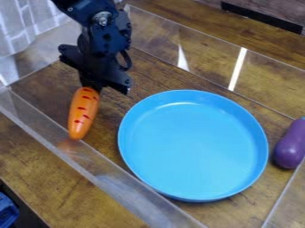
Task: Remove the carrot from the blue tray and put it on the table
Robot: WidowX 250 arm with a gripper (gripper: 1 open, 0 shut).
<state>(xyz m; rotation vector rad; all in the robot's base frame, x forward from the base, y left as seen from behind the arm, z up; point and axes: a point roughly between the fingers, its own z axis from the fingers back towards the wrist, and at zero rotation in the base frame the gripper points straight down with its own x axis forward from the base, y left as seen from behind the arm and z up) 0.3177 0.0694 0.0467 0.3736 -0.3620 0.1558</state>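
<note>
Camera view: my gripper (pixel 105 83), clamped shut on the leafy end of the carrot (pixel 81 114), held it low over the table (pixel 45 89), just left of the blue tray (pixel 191 147). I judged a gentle release best, clear of the acrylic wall (pixel 48 129).

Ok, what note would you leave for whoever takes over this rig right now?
Gripper: shut on the upper end of the small orange toy carrot.
Carrot: outside the round bright blue plastic tray, just left of it, over the dark wood-grain table; whether its tip touches the wood is unclear.
Tray: empty.
Done: carrot out of the tray.
Left: set it down, open the gripper, withdraw.
</note>
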